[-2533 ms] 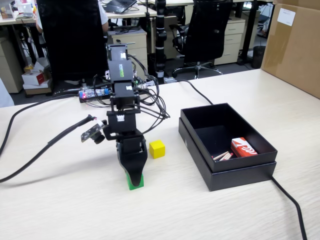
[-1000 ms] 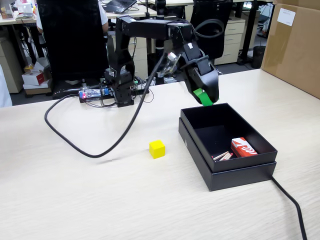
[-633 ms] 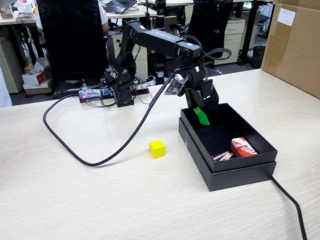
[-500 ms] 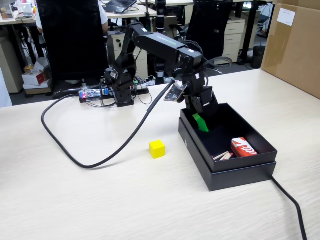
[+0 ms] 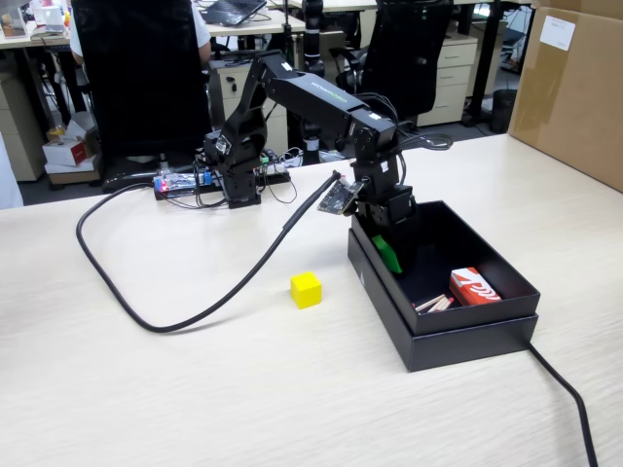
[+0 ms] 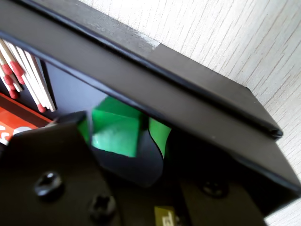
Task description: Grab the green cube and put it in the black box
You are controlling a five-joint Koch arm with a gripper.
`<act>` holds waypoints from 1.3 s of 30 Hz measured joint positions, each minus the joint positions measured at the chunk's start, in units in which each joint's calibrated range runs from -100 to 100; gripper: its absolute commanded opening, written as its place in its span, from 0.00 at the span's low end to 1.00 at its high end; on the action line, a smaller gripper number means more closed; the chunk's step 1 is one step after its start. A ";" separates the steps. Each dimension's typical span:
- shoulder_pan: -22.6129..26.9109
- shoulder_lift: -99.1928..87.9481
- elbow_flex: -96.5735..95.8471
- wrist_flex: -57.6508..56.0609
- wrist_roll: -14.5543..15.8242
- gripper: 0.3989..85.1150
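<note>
Hanging inside the black box (image 5: 506,292), the pincer (image 6: 123,137) is open around the green cube (image 6: 115,132); it looks light, rigid, matte, unlikely to slip.

Black jointed arm (image 5: 321,102), green lettering, cross-head screws (image 6: 48,182)

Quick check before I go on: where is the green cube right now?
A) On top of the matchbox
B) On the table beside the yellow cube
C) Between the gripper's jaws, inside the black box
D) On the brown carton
C: the wrist view shows the green cube between the jaws of the gripper, below the rim of the black box; only the yellow cube sits on the table.
</note>
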 measured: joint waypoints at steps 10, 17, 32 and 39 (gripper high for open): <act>-0.49 -14.37 -0.27 -0.93 0.05 0.49; -4.20 -42.85 -1.10 -0.93 0.05 0.54; -20.61 -84.66 -48.74 16.49 -5.71 0.60; -19.39 -98.51 -70.20 24.08 -6.20 0.60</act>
